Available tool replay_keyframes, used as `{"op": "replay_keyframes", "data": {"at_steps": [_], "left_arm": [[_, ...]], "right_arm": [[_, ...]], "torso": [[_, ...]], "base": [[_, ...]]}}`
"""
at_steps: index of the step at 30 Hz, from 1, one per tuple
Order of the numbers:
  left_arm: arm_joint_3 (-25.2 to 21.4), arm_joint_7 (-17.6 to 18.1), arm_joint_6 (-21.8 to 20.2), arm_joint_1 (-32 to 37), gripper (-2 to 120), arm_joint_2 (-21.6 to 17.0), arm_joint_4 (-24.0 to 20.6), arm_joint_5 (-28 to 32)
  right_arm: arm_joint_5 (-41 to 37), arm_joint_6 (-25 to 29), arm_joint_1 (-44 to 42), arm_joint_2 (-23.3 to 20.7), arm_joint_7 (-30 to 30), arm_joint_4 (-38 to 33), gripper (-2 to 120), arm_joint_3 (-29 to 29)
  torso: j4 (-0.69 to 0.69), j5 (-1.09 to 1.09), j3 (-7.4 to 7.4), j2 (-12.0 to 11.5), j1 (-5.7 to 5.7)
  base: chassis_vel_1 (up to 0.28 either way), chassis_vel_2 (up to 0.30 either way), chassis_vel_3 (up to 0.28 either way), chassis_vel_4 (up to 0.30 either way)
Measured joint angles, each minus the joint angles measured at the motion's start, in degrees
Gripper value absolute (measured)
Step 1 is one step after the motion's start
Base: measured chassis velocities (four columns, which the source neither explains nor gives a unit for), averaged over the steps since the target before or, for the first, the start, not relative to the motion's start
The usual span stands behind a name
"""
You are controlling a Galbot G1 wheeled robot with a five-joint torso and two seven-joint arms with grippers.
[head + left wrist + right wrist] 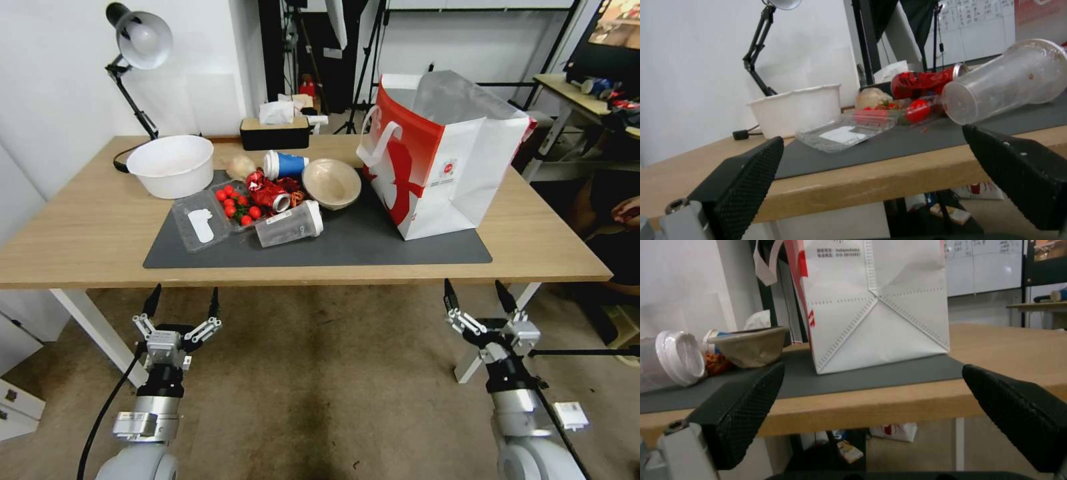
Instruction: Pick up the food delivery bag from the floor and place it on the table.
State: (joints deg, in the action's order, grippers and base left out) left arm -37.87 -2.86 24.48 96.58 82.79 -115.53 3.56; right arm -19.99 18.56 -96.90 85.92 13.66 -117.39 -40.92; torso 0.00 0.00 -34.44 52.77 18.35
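The red-and-white food delivery bag (443,157) stands upright on the right part of the dark grey mat (373,243) on the light-wood table (80,227); its white side (876,303) faces the right wrist camera. My left gripper (183,300) hangs open just below and in front of the table's front edge on the left, with nothing between its fingers (744,180). On the right, my right gripper (479,295) is open and empty too, below the table edge and in front of the bag. The brownish carpet floor (320,373) lies under both arms.
On the mat left of the bag lie a clear plastic cup (290,225), a crushed red can (270,193), a tray of cherry tomatoes (233,203), a blue cup (283,164) and a beige bowl (331,183). A white bowl (171,165), desk lamp (137,43) and tissue box (275,130) stand behind.
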Motion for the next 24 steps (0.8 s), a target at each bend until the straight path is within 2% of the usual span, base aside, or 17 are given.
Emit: {"op": "replay_keyframes", "data": {"at_steps": [24], "left_arm": [[-0.38, -0.80, 0.87, 0.18, 100, 0.29, 1.00, -1.12]], "right_arm": [[0.42, 2.23, 0.40, 0.47, 0.31, 2.37, 100, 0.00]], "torso": [[0.00, 0.00, 0.00, -0.01, 0.01]], "base": [[0.000, 0.000, 0.000, 0.000]]}}
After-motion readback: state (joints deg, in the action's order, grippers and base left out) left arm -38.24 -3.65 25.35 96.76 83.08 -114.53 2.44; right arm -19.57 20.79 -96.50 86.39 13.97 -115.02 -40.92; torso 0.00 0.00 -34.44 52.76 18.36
